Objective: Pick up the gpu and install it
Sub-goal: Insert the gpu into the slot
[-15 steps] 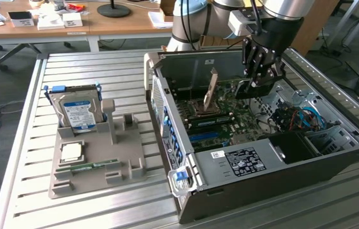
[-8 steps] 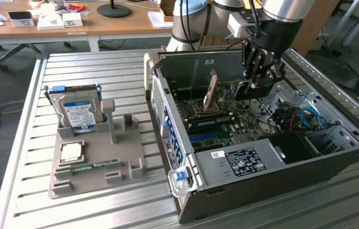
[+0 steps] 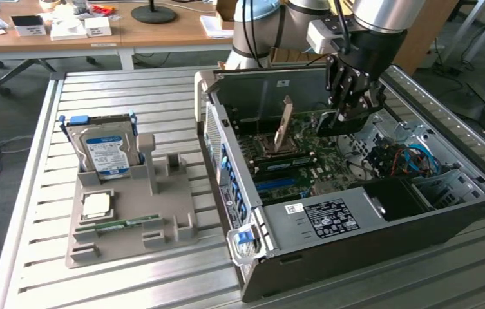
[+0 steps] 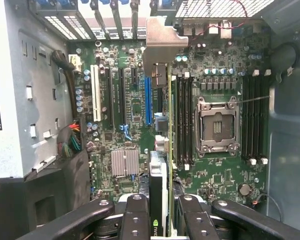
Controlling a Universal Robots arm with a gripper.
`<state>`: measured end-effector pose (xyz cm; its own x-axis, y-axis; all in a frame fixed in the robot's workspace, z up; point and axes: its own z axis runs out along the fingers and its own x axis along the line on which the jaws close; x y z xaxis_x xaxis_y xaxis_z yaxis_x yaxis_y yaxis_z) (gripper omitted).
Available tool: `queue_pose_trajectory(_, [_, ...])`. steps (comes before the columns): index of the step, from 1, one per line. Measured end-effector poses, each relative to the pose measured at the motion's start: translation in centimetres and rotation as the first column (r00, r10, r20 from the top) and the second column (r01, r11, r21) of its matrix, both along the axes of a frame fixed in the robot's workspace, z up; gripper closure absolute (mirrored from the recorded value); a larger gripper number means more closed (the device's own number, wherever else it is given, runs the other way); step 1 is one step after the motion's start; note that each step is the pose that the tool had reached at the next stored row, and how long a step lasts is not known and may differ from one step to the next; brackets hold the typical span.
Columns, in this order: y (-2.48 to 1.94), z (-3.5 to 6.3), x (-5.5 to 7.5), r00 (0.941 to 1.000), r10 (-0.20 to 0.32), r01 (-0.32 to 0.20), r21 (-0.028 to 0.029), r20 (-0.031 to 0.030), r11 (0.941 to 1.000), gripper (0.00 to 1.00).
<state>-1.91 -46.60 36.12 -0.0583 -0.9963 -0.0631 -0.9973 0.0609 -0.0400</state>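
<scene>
Wrist view: gripper (image 4: 165,222) clamped on the gpu (image 4: 158,185), held edge-on between its fingers over the motherboard (image 4: 220,175) inside the open computer case (image 4: 40,100), metal bracket (image 4: 160,45) at the end farthest from the fingers.

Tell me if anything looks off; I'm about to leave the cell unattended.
Nothing looks spilled or broken. The gpu hangs edge-on in the jaws above the motherboard, not seated in any slot, and the CPU socket is empty.
</scene>
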Motion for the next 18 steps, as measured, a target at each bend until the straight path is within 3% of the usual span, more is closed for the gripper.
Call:
queue_pose_trajectory(7, [0.00, -0.62, 0.00, 1.0000, 0.000, 0.000, -0.0001, 0.0000, 1.0000, 0.73])
queue_pose_trajectory(18, [0.00, -0.76, -0.32, 1.0000, 0.000, 0.000, -0.0001, 0.0000, 1.0000, 0.73])
